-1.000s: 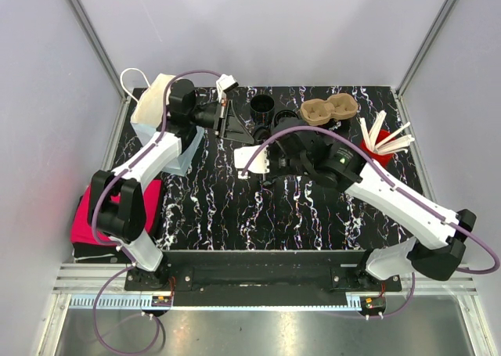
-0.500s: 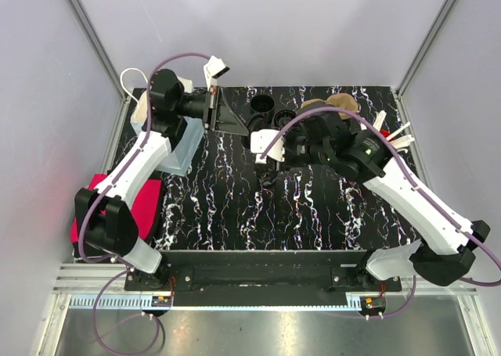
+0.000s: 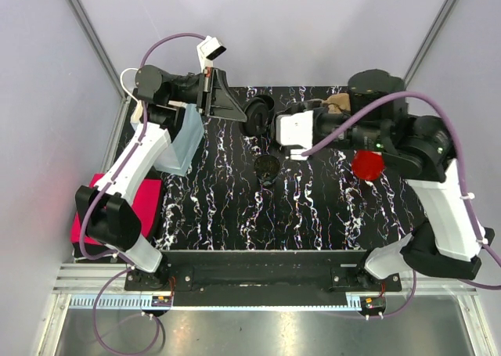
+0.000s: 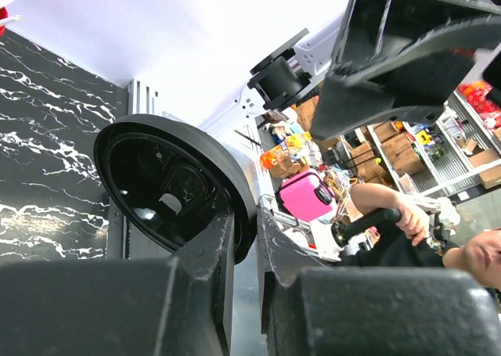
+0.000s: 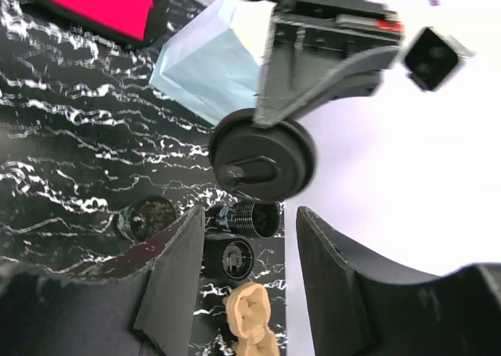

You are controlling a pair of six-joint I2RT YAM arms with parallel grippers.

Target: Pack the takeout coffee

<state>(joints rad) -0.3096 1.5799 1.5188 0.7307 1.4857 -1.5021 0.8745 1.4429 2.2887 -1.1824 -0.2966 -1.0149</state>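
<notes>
The left gripper (image 4: 246, 223) is clamped on the rim of a black lid (image 4: 164, 184), held aloft; the right gripper (image 5: 250, 211), fingers apart, faces it from 3 o'clock; a cup (image 3: 267, 167) stands at the lid's 6 o'clock

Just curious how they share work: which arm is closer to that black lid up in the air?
Left. The left gripper is clamped on the black lid, at its rim. The right gripper is open, facing the lid across a gap, not touching.
</notes>
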